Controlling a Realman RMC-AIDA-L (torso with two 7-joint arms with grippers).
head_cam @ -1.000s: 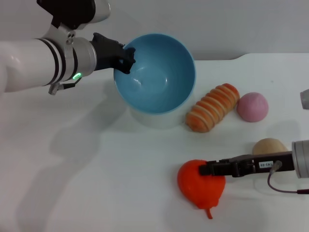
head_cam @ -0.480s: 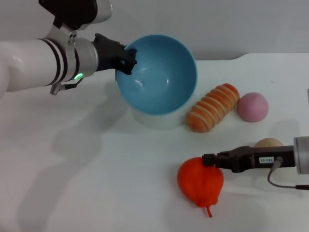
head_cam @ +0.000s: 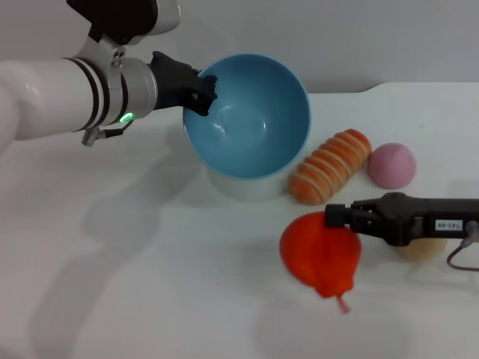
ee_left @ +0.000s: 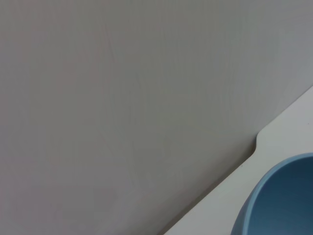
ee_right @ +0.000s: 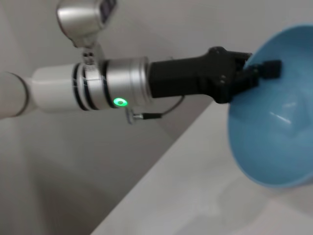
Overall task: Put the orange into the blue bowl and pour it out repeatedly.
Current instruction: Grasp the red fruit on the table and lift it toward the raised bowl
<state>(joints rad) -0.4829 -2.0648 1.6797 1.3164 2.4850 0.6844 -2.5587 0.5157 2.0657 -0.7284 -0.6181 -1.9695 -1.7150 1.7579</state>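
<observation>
The blue bowl [head_cam: 254,131] is tilted with its opening facing me at the back of the table; its edge also shows in the left wrist view [ee_left: 281,200]. My left gripper [head_cam: 203,93] is shut on its left rim, and the right wrist view shows that grip [ee_right: 259,73] on the bowl [ee_right: 274,127]. The orange [head_cam: 318,254], red-orange with a small stem hanging below, hangs just above the table at the front right. My right gripper [head_cam: 334,218] comes in from the right and is shut on its top.
A striped bread loaf [head_cam: 331,166] and a pink ball [head_cam: 391,165] lie right of the bowl. A tan ball [head_cam: 423,249] is partly hidden behind my right gripper's body. A white round base [head_cam: 239,185] shows under the bowl.
My right gripper has risen, taking the orange up off the table with it. The left arm and the bowl have edged slightly to the right.
</observation>
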